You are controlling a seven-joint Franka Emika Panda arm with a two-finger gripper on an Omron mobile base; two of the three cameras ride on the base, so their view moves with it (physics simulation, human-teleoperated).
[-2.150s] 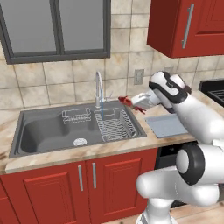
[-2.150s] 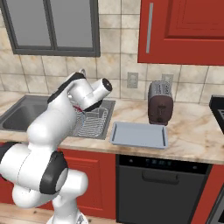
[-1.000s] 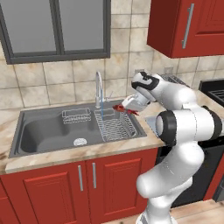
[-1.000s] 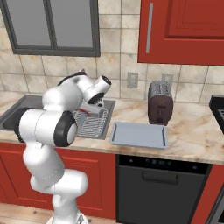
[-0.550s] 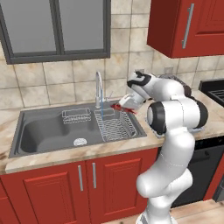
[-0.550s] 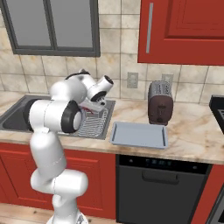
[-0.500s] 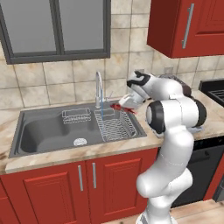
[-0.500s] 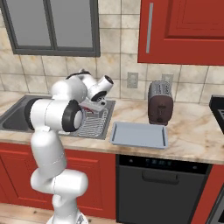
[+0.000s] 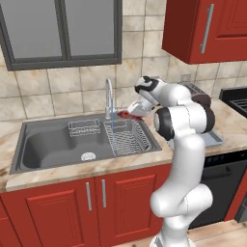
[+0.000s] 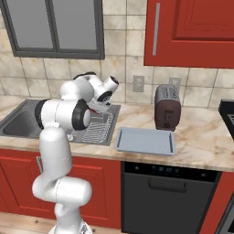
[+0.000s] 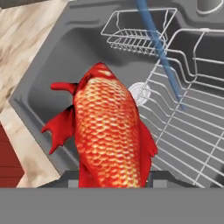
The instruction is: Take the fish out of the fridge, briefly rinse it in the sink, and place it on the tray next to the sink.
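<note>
While the wide grey stainless-steel sink [image 9: 53, 144] holds a large wire rack [image 9: 128, 141] on its right side, the slim curved chrome faucet [image 9: 109, 99] pours a thin blue stream into that rack; beside the sink lies the flat pale grey-blue tray [image 10: 145, 140]; the two-finger gripper [image 9: 131, 112] pinches the scaly red-orange fish [image 11: 107, 131] above the rack, just beside the stream.

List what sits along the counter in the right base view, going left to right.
sink → wire rack → tray → toaster
</note>
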